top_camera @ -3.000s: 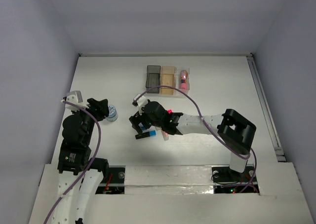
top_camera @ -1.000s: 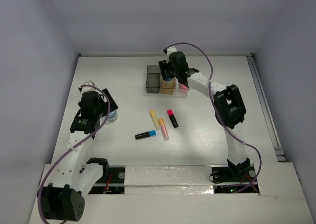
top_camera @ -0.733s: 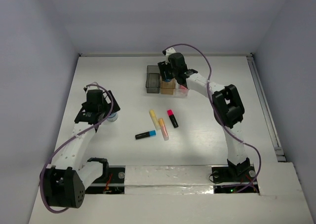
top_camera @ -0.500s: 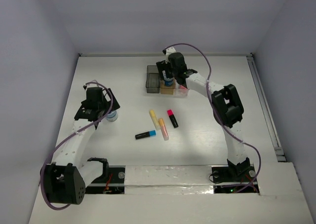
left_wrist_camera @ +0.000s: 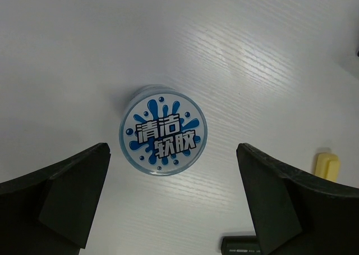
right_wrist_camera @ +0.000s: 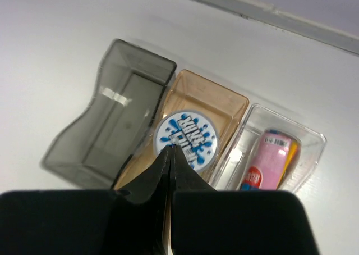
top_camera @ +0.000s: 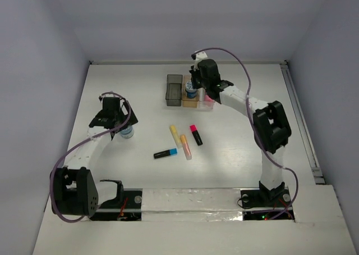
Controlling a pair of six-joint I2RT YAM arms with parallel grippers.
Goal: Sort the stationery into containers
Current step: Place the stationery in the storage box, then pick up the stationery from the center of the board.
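Left claw [left_wrist_camera: 172,148] spread wide either side of cleaning gel tub, right claw [right_wrist_camera: 170,148] clenched empty above amber bin [right_wrist_camera: 224,100]

We record two arms, the left arm [top_camera: 91,147] and the right arm [top_camera: 235,98], each built of rounded white link housings joined by black motor blocks. A purple cable [top_camera: 55,176] loops loosely along each. At the desk's near edge, the right base [top_camera: 268,194] is dark. The left fingers [left_wrist_camera: 61,193] are matte black, flat-faced wedges. The right fingers [right_wrist_camera: 134,213] are equally black.
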